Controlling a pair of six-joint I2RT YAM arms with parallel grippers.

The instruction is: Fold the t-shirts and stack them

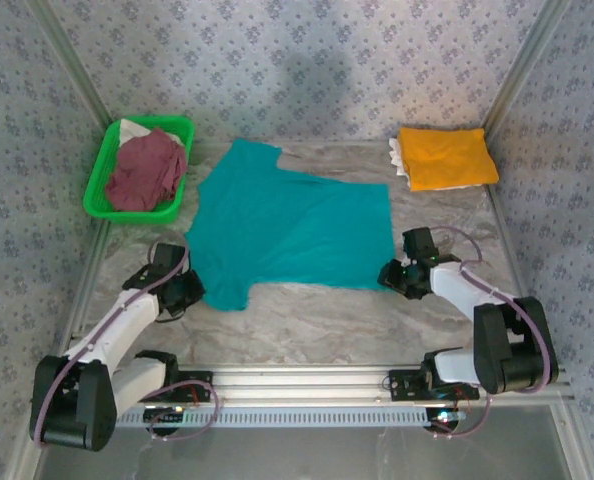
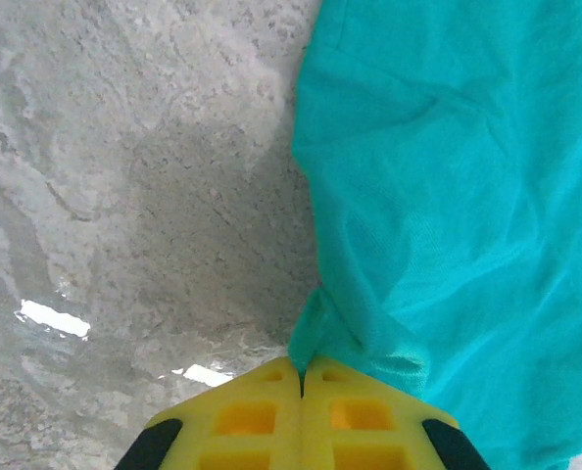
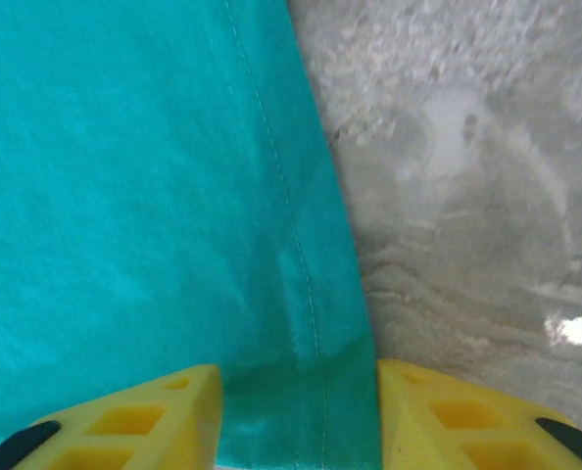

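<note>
A teal t-shirt (image 1: 287,225) lies spread flat across the middle of the marble table, one sleeve pointing to the far side. My left gripper (image 1: 192,290) is at its near-left corner, shut on a pinched fold of the teal cloth (image 2: 448,196); the yellow fingers (image 2: 302,370) meet with fabric caught between them. My right gripper (image 1: 389,275) is at the shirt's near-right corner. Its jaws (image 3: 296,370) stand apart, straddling the stitched hem of the teal cloth (image 3: 124,196). A folded orange-yellow t-shirt (image 1: 445,157) rests at the far right. A crumpled maroon t-shirt (image 1: 147,170) sits in the basket.
A green plastic basket (image 1: 102,170) stands at the far left, with some white cloth behind the maroon shirt. White fabric peeks out beneath the orange-yellow shirt. Patterned walls and metal frame posts enclose the table. Bare marble (image 1: 317,315) lies between the shirt and the arm bases.
</note>
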